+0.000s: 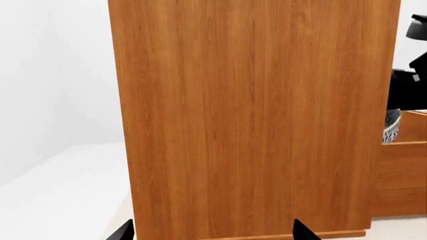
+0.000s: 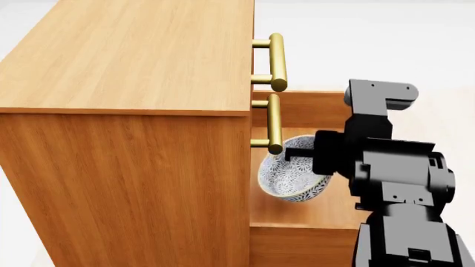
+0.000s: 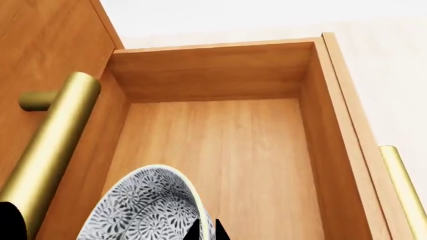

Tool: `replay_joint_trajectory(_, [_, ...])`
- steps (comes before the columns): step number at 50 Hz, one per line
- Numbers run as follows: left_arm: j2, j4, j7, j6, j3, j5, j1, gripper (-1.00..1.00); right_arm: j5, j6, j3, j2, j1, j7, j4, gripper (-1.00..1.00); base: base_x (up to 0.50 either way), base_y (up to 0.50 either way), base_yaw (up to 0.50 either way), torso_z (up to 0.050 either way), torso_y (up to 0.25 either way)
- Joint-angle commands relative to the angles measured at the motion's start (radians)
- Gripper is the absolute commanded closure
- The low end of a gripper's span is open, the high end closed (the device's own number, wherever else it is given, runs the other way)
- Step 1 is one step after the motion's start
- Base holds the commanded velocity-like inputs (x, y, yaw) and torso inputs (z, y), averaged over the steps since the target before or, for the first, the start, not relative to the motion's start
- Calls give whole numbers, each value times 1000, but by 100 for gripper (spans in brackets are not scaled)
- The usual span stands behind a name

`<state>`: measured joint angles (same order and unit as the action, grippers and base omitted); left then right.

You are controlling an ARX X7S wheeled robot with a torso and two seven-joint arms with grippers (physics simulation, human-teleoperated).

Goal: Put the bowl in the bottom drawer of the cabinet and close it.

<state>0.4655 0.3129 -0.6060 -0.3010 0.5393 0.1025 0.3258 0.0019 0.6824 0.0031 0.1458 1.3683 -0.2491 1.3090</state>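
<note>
Right pincer (image 3: 113, 227) grips bowl (image 3: 147, 207) over bottom drawer (image 3: 220, 150).

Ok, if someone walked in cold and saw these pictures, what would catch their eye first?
The patterned bowl, held tilted in the right gripper over the open bottom drawer. It hangs just below the brass handles of the two upper drawers. Next, the cabinet itself, whose plain wooden side fills the left wrist view, with the left gripper open in front of it.

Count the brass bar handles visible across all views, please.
3. Top drawer handle and middle drawer handle on the cabinet front; bottom drawer handle on the pulled-out drawer's front.
</note>
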Motion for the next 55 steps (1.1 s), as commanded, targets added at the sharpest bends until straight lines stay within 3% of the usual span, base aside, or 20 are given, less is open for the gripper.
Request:
replay_joint_trajectory(1, [1,1,-1,2,1,1,-2,-100,2,-1,19,-1,-6,-6,0,100,0,0,0,0,0])
replay_joint_trajectory(32, [2,-10,-4,-6,4,4,-7,-100,-2,-49,53,8,-56,-8,0,100,0,0,0,1,0])
replay_joint_trajectory(33, [2,-12,-4,-7,4,2,-8,-100,-4,-51,51,9,-56,-8,0,-100,0,0,0,0,0])
replay_joint_trajectory(55, [5,-3,-7,1,8,3,-7,-100,-20,-153,-12,33,-43,30,0,-100,0,0,0,0,0])
